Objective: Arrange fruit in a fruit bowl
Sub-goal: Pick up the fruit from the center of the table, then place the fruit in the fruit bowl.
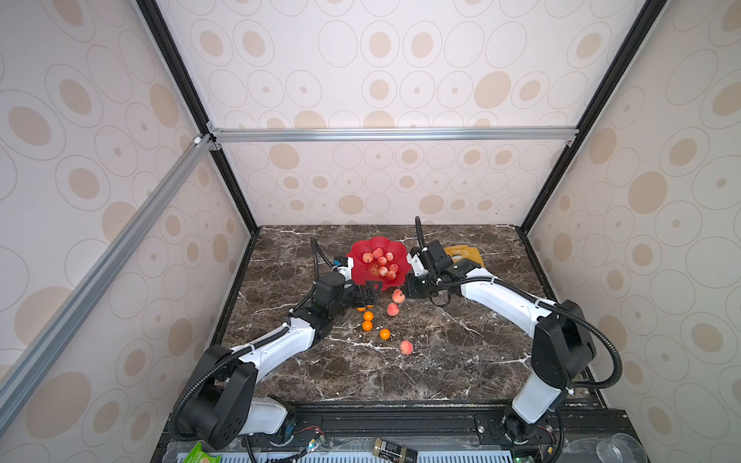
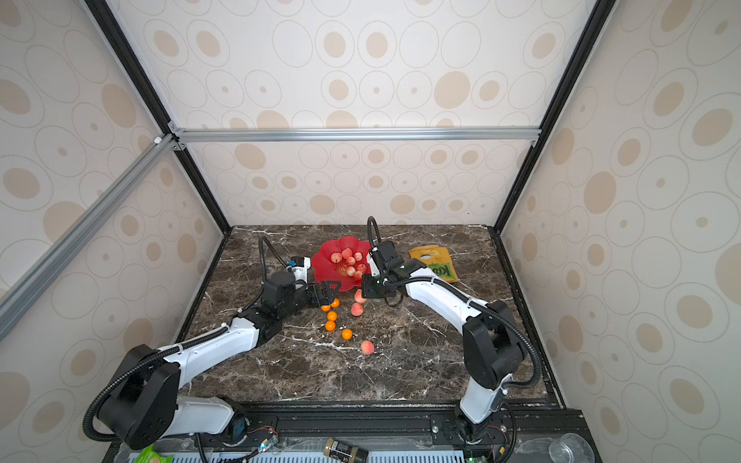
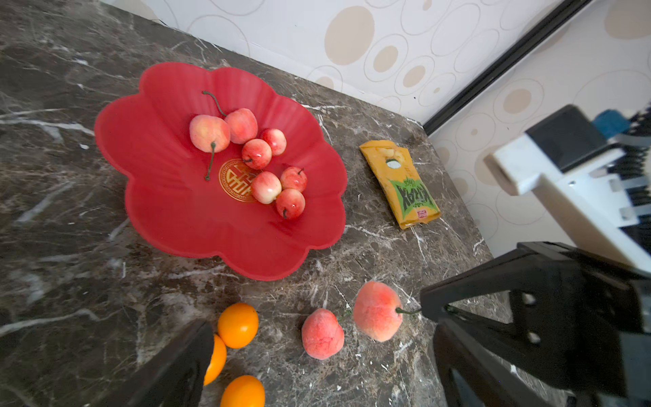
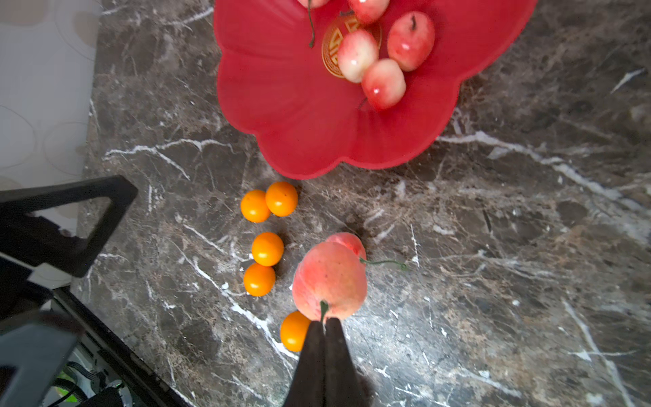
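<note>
The left gripper (image 1: 371, 296) stood wide open, low over the table (image 1: 441, 360), and held nothing. Five oranges (image 4: 267, 248) lay loose on the table. Two of them touched each other just beside one of its fingers (image 3: 176, 370), and the rest trailed back from the fingertips toward the robot's base.

Ahead of both grippers' fingertips sat the bowl (image 3: 158, 211). Seven peaches (image 3: 209, 134) were clustered in it around the gold mark, and the rest of the bowl was bare.

Between the two grippers lay a loose peach (image 3: 322, 334). Close beside it was another, the held peach (image 4: 329, 278). The right gripper (image 4: 324, 321) was pinched tight on this one's green stem, so the fruit sat right at the fingertips. Whether it had left the table could not be told. A third peach (image 1: 406, 347) lay alone, well behind both sets of fingers.

The bag (image 3: 401, 183) lay flat beside the bowl, on the right gripper's outer side and clear of its fingers.
</note>
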Available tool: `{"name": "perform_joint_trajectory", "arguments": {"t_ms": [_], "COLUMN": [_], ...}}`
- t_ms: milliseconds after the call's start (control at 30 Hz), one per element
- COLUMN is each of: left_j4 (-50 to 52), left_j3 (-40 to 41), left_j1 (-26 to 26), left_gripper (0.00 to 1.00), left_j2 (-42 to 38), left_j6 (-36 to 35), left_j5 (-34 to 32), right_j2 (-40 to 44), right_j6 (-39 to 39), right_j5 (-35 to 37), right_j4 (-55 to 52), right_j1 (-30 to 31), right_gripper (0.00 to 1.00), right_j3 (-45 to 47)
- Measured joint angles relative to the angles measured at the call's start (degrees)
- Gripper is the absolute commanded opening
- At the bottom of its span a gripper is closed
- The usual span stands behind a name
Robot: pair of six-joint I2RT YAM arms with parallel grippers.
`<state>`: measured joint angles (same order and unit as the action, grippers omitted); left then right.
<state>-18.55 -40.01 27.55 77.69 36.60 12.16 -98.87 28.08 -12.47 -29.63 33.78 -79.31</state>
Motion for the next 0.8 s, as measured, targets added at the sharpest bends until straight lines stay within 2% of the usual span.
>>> {"name": "perform_joint_trajectory", "arguments": {"t_ms": [300,467,800], "left_j4": [-0.24,-1.14,-3.04], "left_j3": [-2.05,-3.54,-5.05], "left_j1": [-3.26,-4.50,-8.13], "left_gripper": [0.98,0.98,0.98], "left_j2": [1.01,4.00,9.25], "left_j6": [0.00,0.07,1.29], "left_j5": [2.69,3.67,4.96], "right_j2": [-11.30,-15.58,-26.03], "right_j6": [0.57,-0.61,-2.38], "right_j5": [2.10,0.66,-0.79], "right_j4": [-1.36,-0.35,0.83], "right_j1": [0.00,0.00,0.00], "right_gripper": [0.00,0.00,0.00], "right_j3": [-16.04,-18.43,-30.97]}}
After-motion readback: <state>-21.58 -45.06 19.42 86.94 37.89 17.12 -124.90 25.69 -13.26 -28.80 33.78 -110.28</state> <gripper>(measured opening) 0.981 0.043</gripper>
